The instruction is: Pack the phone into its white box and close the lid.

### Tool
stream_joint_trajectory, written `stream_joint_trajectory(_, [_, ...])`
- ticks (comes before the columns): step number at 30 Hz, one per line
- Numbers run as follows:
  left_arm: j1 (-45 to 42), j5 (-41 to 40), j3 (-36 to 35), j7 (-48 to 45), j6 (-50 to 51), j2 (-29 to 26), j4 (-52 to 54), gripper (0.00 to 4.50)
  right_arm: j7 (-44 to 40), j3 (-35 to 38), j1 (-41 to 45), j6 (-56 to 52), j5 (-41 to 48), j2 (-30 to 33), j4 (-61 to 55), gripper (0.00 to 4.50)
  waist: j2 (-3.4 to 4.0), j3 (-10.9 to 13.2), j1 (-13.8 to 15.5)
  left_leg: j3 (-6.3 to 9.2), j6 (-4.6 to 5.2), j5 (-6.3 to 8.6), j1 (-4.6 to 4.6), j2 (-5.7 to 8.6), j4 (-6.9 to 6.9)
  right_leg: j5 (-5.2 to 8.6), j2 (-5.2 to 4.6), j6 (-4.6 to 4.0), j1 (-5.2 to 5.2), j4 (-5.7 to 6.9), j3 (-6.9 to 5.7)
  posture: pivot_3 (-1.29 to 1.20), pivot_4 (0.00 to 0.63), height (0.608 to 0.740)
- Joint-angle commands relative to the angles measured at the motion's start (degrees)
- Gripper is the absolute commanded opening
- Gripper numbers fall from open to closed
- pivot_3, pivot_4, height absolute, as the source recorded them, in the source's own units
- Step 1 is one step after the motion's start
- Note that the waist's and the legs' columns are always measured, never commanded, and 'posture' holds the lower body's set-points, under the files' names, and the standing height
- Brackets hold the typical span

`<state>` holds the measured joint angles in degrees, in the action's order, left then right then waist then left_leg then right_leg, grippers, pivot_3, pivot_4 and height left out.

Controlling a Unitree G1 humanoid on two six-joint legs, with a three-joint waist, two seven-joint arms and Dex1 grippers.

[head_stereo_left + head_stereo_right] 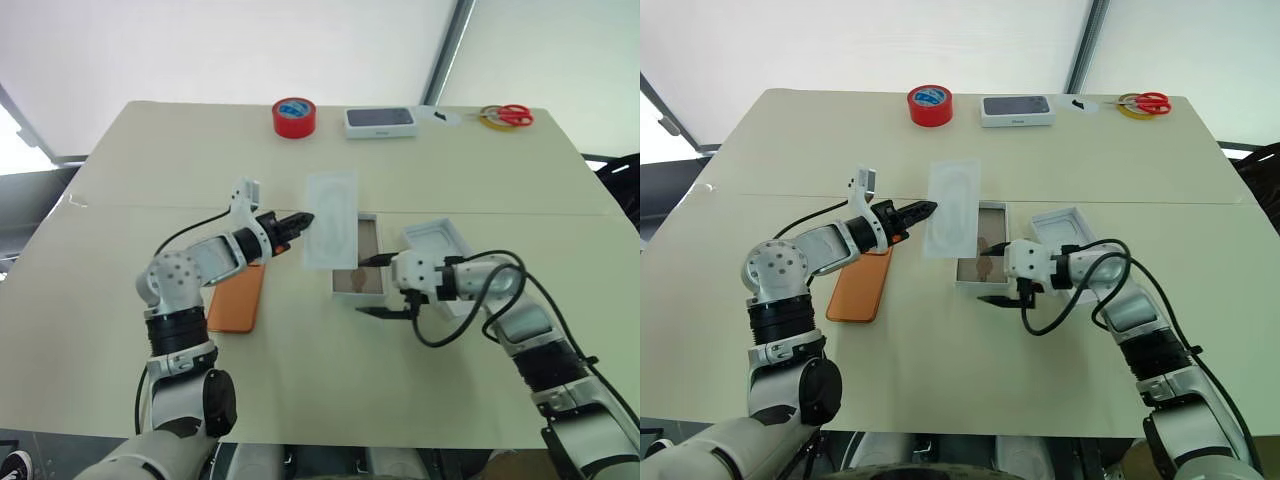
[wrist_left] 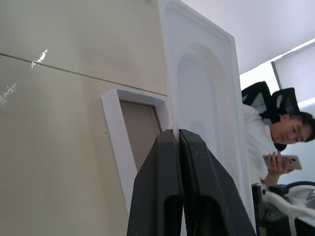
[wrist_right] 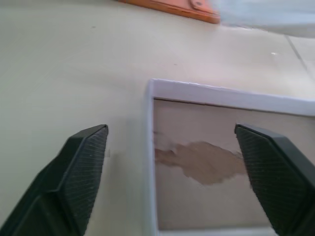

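Left eye view: our left gripper [image 1: 303,220] pinches the thin white insert [image 1: 330,220] clear of the shallow white cardboard box [image 1: 359,261]; right gripper [image 1: 382,285] spread beside it. Orange smartphone [image 1: 238,298] lies apart (lid [image 1: 438,243] rightward). We advise parking the insert first.

The phone [image 1: 237,299] is plain orange. The white box [image 1: 357,265] has white walls and a brownish-tan floor with a darker brown patch. The lid [image 1: 437,243] is white, pale grey-white inside. The thin insert [image 1: 329,221] is white. The tape roll [image 1: 294,117] is red with a blue core; the scissors [image 1: 513,115] have red handles. The table [image 1: 300,380] is cream.
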<state>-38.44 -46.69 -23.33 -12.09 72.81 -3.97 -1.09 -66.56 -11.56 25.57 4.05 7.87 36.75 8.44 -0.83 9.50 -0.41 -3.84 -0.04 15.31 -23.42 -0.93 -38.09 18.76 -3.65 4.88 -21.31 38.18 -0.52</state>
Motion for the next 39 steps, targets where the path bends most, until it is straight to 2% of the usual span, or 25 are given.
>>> stream_joint_trajectory(1, [0.16,0.08,1.10,1.07,-2.01,1.57,-0.57,0.00,-0.97,6.45,0.45,1.53,2.65,4.30,2.37,4.01,-0.01,0.00,0.25,0.00,0.00,0.00,0.00,0.01,0.00,0.00,-0.01,0.00,0.01,0.00,0.00,0.00,0.150,0.740])
stream_joint_trajectory(8, [0.23,2.61,3.59,4.47,-5.53,5.93,-3.77,0.00,1.98,9.45,4.28,10.61,-1.98,8.90,17.79,4.01,-0.01,0.00,0.59,-0.05,0.01,0.00,0.01,0.01,0.00,-0.01,0.00,0.01,0.02,-0.04,0.02,0.00,0.150,0.740])
stream_joint_trajectory(16, [0.33,4.12,6.88,4.57,-6.12,7.27,-5.97,0.00,4.20,9.31,5.00,12.91,-2.13,7.41,18.87,4.01,0.00,0.00,0.55,-0.05,0.00,0.00,0.01,-0.01,-0.01,-0.01,0.02,0.02,0.02,-0.05,0.03,0.00,0.150,0.740])
stream_joint_trajectory(19, [0.07,4.43,6.57,5.18,-6.78,7.31,-6.62,0.97,5.20,9.57,5.00,13.01,-2.09,6.91,18.67,4.07,0.00,0.00,0.70,-0.06,-0.01,-0.01,0.01,-0.01,-0.01,-0.01,0.03,0.02,0.02,-0.05,0.02,0.00,0.150,0.740])
stream_joint_trajectory(22, [-0.35,5.23,7.26,5.40,-7.14,6.58,-6.58,2.52,5.10,9.94,4.95,11.95,-0.92,6.45,17.78,4.07,0.00,0.00,0.84,-0.06,-0.01,-0.01,0.01,0.00,-0.04,-0.02,0.02,0.03,0.04,-0.05,0.02,0.00,0.150,0.740])
stream_joint_trajectory(29, [-1.39,1.95,5.88,5.64,-4.40,6.56,-2.19,2.52,4.16,10.93,4.76,5.97,4.27,3.78,12.42,4.07,-0.01,0.00,0.83,-0.05,-0.01,-0.01,0.01,-0.01,-0.04,-0.02,0.02,0.04,0.03,-0.05,0.02,0.00,0.150,0.740])
stream_joint_trajectory(33, [1.14,5.18,11.14,1.07,-9.50,1.52,5.90,2.52,5.17,10.28,5.26,2.30,5.68,1.05,9.09,4.07,0.01,0.00,0.73,-0.05,-0.03,-0.01,0.01,-0.01,-0.03,-0.02,0.03,0.04,0.02,-0.05,0.02,0.00,0.150,0.740])
stream_joint_trajectory(36, [4.66,8.01,15.07,-5.19,-17.23,-3.17,10.94,2.59,6.47,9.23,5.43,2.01,4.16,-0.48,7.27,3.17,0.04,-0.02,0.62,-0.06,-0.06,-0.03,0.01,-0.01,0.02,-0.02,0.04,0.04,0.00,-0.05,0.02,0.00,0.150,0.740])
stream_joint_trajectory(39, [9.59,12.14,18.27,-12.24,-25.74,-9.82,14.59,2.59,7.59,6.97,5.84,2.63,1.57,-2.07,6.27,1.68,0.04,-0.02,0.44,-0.07,-0.07,-0.03,0.02,-0.01,0.04,-0.02,0.05,0.04,0.00,-0.06,0.03,0.00,0.150,0.740])
